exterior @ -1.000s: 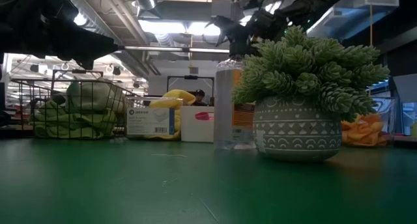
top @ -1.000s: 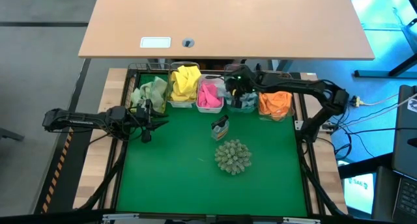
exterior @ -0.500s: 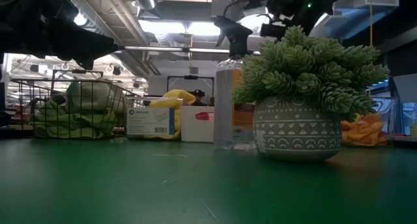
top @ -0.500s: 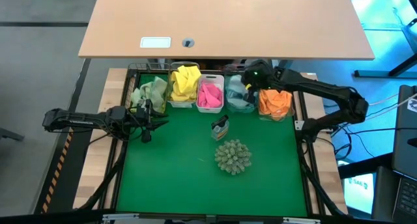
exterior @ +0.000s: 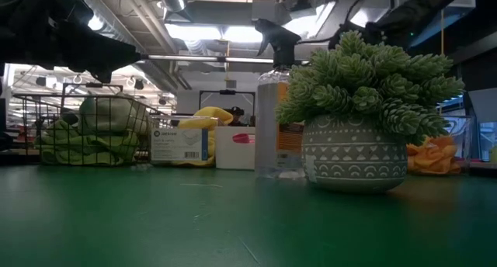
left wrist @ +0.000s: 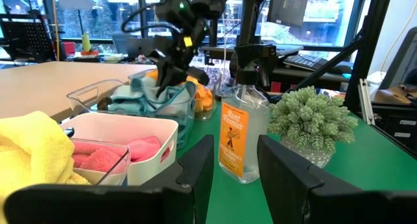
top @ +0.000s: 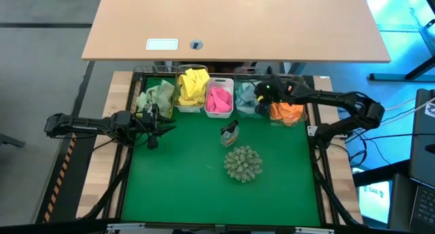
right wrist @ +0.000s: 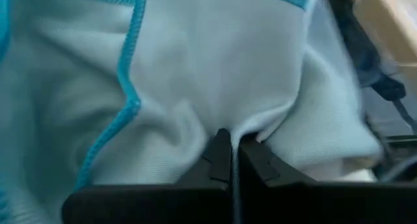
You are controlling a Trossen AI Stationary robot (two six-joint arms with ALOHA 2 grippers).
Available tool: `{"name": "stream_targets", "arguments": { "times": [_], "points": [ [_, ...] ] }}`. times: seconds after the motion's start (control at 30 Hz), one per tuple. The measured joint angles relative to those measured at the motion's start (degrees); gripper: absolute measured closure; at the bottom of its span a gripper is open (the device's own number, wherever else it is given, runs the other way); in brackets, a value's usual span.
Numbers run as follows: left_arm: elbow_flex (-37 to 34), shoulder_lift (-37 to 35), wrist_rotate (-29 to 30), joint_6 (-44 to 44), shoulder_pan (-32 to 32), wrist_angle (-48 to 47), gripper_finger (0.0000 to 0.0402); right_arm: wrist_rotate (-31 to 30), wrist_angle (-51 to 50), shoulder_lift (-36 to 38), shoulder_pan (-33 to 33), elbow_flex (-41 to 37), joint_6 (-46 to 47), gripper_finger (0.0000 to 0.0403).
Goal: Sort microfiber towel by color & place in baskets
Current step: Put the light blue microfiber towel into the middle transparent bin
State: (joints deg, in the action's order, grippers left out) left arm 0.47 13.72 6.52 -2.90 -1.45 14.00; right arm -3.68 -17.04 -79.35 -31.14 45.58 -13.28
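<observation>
- The right gripper point(right wrist: 228, 155), over the far row of baskets point(top: 219, 98), has its fingers pinched together on a fold of the light blue towel point(right wrist: 215, 74).
- That towel sits in its clear bin point(left wrist: 179, 116), whose sides stay in view.
- The left gripper point(left wrist: 231, 168) waits near the wire basket point(exterior: 85, 131), fingers apart, holding nothing.
</observation>
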Motion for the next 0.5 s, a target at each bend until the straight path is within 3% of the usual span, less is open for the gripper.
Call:
{"name": "stream_targets", "arguments": {
  "times": [0.5],
  "points": [
    [0.00, 0.00, 0.01, 0.02, 0.00, 0.01, 0.0289, 1.44, 3.19, 0.00, 0.00, -1.70, -0.02, 0.0361]
  ]
}}
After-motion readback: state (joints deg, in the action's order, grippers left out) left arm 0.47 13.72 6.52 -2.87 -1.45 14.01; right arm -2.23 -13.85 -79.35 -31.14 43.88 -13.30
